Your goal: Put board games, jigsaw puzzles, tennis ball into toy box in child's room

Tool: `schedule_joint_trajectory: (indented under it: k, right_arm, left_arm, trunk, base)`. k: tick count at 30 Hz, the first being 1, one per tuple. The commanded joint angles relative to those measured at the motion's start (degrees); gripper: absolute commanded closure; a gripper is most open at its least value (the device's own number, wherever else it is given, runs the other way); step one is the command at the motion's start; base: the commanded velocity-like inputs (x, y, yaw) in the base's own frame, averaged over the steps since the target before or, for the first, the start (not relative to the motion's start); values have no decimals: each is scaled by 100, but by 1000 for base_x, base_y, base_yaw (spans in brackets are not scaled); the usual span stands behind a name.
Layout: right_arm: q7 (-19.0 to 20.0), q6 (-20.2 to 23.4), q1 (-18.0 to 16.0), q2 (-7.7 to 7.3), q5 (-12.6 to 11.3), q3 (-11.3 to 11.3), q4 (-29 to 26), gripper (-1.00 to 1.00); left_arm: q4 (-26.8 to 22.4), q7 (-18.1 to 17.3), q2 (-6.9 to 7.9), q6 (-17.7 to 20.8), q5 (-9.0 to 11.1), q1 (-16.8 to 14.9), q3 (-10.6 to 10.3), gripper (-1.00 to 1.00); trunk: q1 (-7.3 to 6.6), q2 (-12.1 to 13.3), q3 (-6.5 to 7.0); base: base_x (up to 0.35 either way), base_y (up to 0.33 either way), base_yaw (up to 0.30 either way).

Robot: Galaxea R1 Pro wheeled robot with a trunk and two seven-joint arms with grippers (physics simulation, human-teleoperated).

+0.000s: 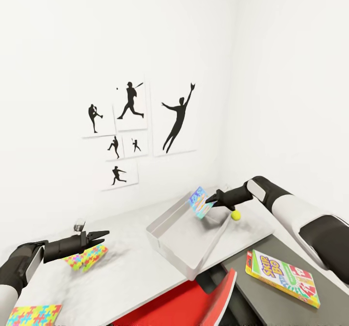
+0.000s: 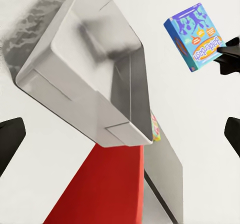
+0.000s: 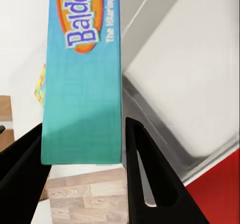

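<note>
1. Head view: right tool (image 1: 209, 201) pinches the blue Balderdash board game (image 1: 199, 202) by one edge, tilted above the toy box (image 1: 165, 246) on the table (image 1: 131, 272).
2. Risk: released tilted, it may catch the rim or knock the tennis ball (image 1: 235, 215) just beside.
3. Right arm reaches across, forearm level; left tool (image 1: 99, 235) spread over a jigsaw puzzle (image 1: 87, 258).
</note>
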Motion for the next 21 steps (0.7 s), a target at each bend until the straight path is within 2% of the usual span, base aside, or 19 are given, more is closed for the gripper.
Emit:
schedule_joint_trajectory:
  k: [1,21]
  right_arm:
    - [20,-2,-14,4,32,19,-3,100]
    - [-52,-34,-98,5,29,12,-6,100]
  left_arm:
    - [1,-12,0,56,12,-1,4,-100]
    - [-1,-13,0,56,12,-1,4,-100]
  trunk:
    - [2,-5,-13]
    - [2,-5,-200]
  base:
    - [0,0,0]
    - [0,0,0]
